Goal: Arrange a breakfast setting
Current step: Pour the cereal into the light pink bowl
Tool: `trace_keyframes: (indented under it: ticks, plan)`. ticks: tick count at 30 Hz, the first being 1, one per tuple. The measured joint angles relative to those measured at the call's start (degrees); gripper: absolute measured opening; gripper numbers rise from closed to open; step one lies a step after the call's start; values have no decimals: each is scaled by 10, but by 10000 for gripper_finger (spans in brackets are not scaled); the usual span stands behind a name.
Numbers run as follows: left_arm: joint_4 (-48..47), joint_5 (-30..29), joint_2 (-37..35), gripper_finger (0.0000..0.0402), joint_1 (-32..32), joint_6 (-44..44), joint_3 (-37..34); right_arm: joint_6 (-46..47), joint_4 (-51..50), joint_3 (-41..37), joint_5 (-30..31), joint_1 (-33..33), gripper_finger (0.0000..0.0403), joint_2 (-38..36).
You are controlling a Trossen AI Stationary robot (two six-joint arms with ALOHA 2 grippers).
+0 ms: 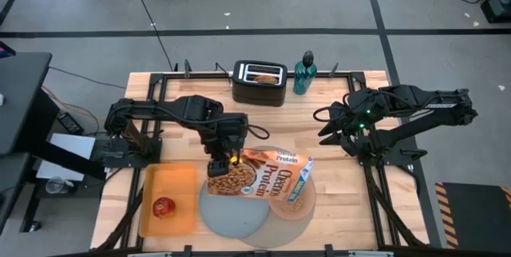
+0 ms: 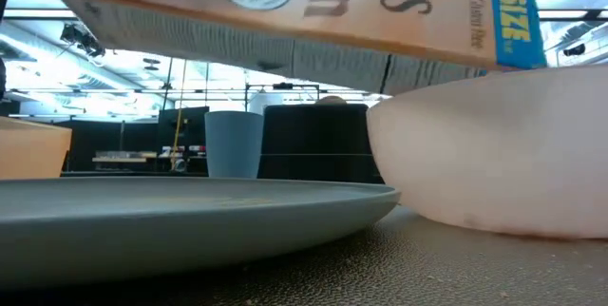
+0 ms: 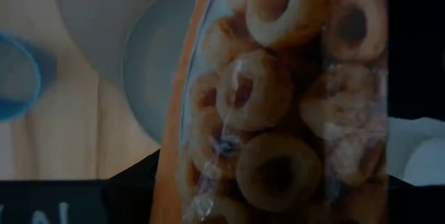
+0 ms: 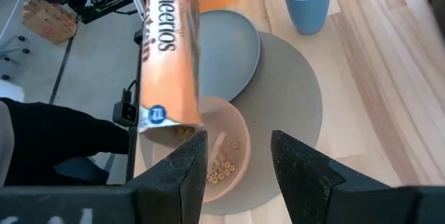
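My left gripper (image 1: 219,164) is shut on an orange Cheerios box (image 1: 257,174) held over the round grey mat (image 1: 313,213). The box's open end (image 4: 170,128) hangs over the pink bowl (image 4: 233,156), which holds brown cereal rings (image 4: 221,170). The blue-grey plate (image 1: 233,213) lies on the mat beside the bowl. The red apple (image 1: 164,207) lies on the orange tray (image 1: 180,185). Round toast (image 1: 261,77) sticks out of the black toaster (image 1: 259,88). My right gripper (image 4: 236,158) is open and empty at the table's right side. No spoon shows. My left gripper holds the cereal box near its closed end (image 1: 227,179), coming from above with the fingers pointing down. The box is lifted clear of the mat and slants down toward the table's right, its open end (image 2: 518,21) lowest, over the bowl. The box hides the fingertips.
A blue cup (image 4: 307,0) stands on the wood beside the mat and plate. A teal bottle (image 1: 303,73) stands next to the toaster at the far edge. A person's dark trouser leg shows beyond the table's near edge.
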Motion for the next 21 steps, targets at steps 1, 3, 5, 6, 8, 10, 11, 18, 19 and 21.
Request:
trace_keyframes:
  ticks: [1, 3, 5, 6, 8, 10, 11, 18, 19, 21]
  plan:
    - [-7, -3, 0, 211, 0, 1, 0, 0, 0, 0, 0, 0, 166, 0]
    - [-6, 0, 0, 211, 2, -2, 0, 0, 0, 0, 0, 0, 166, 0]
    - [2, 0, 0, 211, 3, 3, 0, 0, 0, 0, 0, 0, 166, 0]
    - [-1, 0, 0, 211, 3, 1, 0, 0, 0, 0, 0, 0, 166, 0]
    - [3, 5, 0, 211, 3, -3, 0, 0, 0, 0, 0, 0, 166, 0]
    - [6, 1, 0, 211, 3, 3, 0, 0, 0, 0, 0, 0, 166, 0]
    - [1, 2, 0, 211, 3, 0, 0, 0, 0, 0, 0, 0, 166, 0]
    - [0, 0, 0, 211, 4, 6, 0, 0, 0, 0, 0, 0, 166, 0]
    - [1, -5, 0, 211, 4, 14, 0, 0, 0, 0, 1, 0, 166, 0]
    - [-7, -6, 0, 211, 4, 12, 0, 0, 0, 0, 2, 0, 166, 0]
